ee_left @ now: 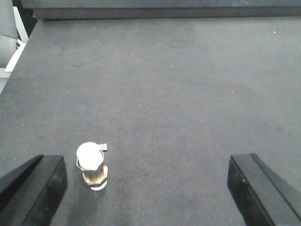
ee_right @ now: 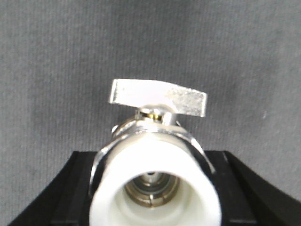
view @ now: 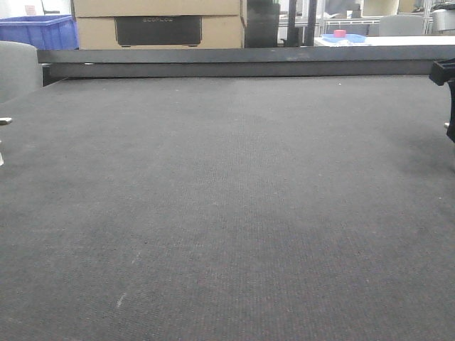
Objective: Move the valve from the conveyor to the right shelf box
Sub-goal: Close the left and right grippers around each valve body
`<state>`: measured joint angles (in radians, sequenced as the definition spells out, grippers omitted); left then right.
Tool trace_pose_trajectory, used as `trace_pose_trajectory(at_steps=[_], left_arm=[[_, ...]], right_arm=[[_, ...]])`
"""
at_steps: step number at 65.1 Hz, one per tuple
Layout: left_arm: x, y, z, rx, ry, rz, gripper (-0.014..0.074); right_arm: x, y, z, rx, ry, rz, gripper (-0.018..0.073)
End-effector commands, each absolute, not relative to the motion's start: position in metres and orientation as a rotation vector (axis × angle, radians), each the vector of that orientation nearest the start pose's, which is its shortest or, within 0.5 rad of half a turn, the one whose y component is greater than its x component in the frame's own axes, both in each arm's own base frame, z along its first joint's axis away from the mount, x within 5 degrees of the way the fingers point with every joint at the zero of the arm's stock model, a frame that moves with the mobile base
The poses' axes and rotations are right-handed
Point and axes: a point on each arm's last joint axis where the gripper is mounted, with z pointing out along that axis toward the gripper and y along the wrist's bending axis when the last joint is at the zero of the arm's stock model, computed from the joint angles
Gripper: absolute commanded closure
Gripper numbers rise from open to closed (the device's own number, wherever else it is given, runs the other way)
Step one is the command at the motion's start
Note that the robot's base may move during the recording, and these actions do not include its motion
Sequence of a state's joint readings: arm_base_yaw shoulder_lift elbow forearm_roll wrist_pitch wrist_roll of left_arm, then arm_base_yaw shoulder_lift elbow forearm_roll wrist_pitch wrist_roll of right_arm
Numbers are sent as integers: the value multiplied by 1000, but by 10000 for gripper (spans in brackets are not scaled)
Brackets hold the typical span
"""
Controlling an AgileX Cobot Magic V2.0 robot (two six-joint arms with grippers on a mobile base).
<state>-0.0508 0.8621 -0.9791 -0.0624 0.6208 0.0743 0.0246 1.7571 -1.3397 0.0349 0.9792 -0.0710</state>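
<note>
The right gripper (ee_right: 155,193) pinches 1 valve (ee_right: 155,155) between its jaws, white end facing its camera, apparently for carrying to the right shelf. The left gripper (ee_left: 148,188) hovers, jaws spread, over the conveyor (ee_left: 178,84), where a 2nd valve (ee_left: 92,165) stands upright, near-left.

Conveyor (view: 227,213): wide dark grey woven belt surface, with a dark metal rail (view: 234,62) across the far edge.
One valve (ee_left: 92,165) stands upright on the belt, white cap uppermost; its body appears brass, though small in view.

Right wrist: valve (ee_right: 155,155) near end blurred, cut by bottom edge; hides right gripper (ee_right: 155,197) fingertips. Left gripper (ee_left: 146,172) fingers cropped at bottom corners.
</note>
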Motion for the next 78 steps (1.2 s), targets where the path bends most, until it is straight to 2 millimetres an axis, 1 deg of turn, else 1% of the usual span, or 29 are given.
trace_pose_trajectory(at_steps=[1, 7, 10, 19, 20, 25, 29, 32, 34, 37, 46, 50, 55, 67, 78], left_arm=[[174, -13, 408, 80, 2019, -78, 53], [185, -11, 419, 52, 2087, -77, 129], [194, -8, 424, 38, 2119, -68, 153], [224, 7, 434, -35, 2202, -30, 159], [227, 10, 435, -48, 2208, -24, 157], [247, 19, 437, -50, 2249, 8, 129], [262, 25, 435, -48, 2286, 22, 86], [274, 29, 431, -37, 2323, 30, 36], [284, 31, 424, -23, 2366, 32, 8], [293, 32, 419, -4, 2406, 34, -18], [328, 38, 385, 29, 2553, 50, -15], [338, 41, 372, 49, 2592, 66, -14], [355, 45, 346, 66, 2666, 89, -14], [382, 49, 305, 70, 2737, 86, -14], [397, 51, 279, 71, 2768, 80, -14]], right_arm=[[356, 9, 262, -124, 2797, 14, 713], [347, 10, 267, -119, 2759, 24, 713], [340, 10, 270, -114, 2736, 29, 713], [314, 11, 279, -91, 2653, 55, 713], [311, 11, 278, -91, 2655, 55, 713], [296, 11, 284, -88, 2613, 58, 713], [283, 11, 287, -85, 2600, 63, 713], [275, 11, 290, -84, 2585, 62, 713], [270, 11, 291, -83, 2579, 64, 713], [262, 11, 295, -82, 2560, 65, 713], [244, 11, 304, -77, 2511, 72, 713], [238, 11, 309, -78, 2489, 71, 713], [233, 11, 314, -75, 2471, 76, 713], [230, 11, 316, -73, 2475, 85, 713], [229, 11, 314, -73, 2485, 86, 713]])
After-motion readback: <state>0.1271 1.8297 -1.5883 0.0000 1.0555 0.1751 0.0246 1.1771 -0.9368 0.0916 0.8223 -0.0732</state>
